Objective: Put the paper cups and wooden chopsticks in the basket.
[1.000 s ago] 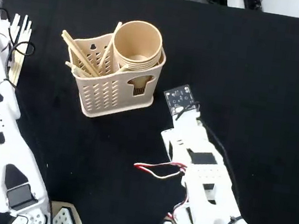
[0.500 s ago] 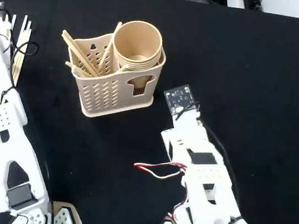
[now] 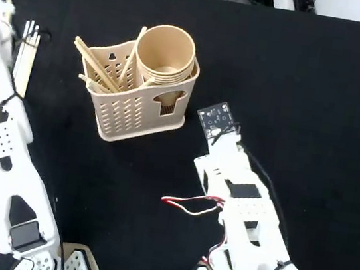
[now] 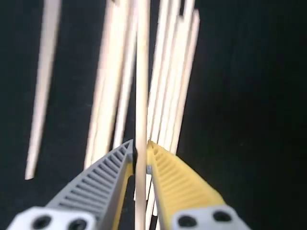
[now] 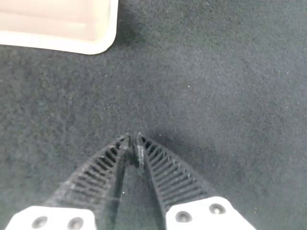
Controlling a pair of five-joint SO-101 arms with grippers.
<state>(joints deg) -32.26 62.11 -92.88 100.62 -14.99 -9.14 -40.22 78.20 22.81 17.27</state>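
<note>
We see the basket in the upper left-centre of the high view, standing on the black cloth that covers the table. A stack of paper cups sits upright in its right-hand compartment. A bundle of chopsticks leans in its left-hand compartment, with the ends sticking out over the rim towards the upper left.

At the far upper left of that frame the loose chopsticks lie side by side on the cloth, well apart from the basket and just beside the left arm, which runs up the left edge.

In the left wrist view the left gripper has its jaws pressed narrow onto a single chopstick pinched between the two fingertips. The other loose sticks lie roughly parallel beyond it. We cannot tell whether the pinched one is clear of the cloth.

The right arm lies in the lower centre-right of the high view, with its front end near the basket's lower right corner but not touching it. The right gripper has its jaws closed tip to tip with nothing between them, low over bare cloth
</note>
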